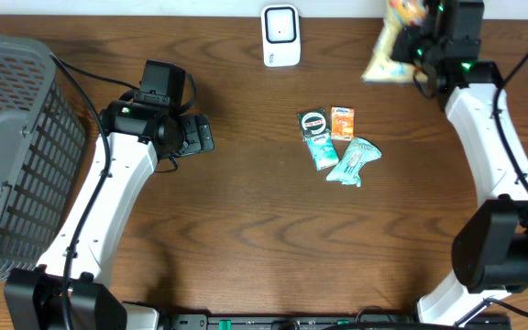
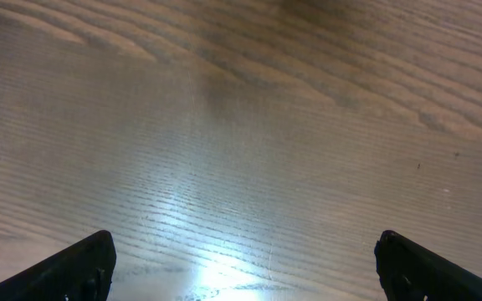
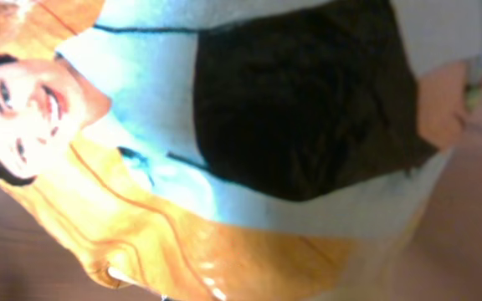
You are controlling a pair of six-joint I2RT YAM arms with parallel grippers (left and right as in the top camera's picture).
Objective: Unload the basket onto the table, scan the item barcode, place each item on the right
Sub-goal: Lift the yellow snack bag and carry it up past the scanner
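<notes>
Snack bag [image 3: 166, 176] inside grip of right tool [image 1: 412, 44]

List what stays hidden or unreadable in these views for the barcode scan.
- Barcode on the orange-and-white snack bag: right wrist view too close and blurred.
- Right gripper: overhead, jaws hidden by its black body; absent from the wrist view.
- Print on the small teal and orange packets: overhead, too small.
</notes>
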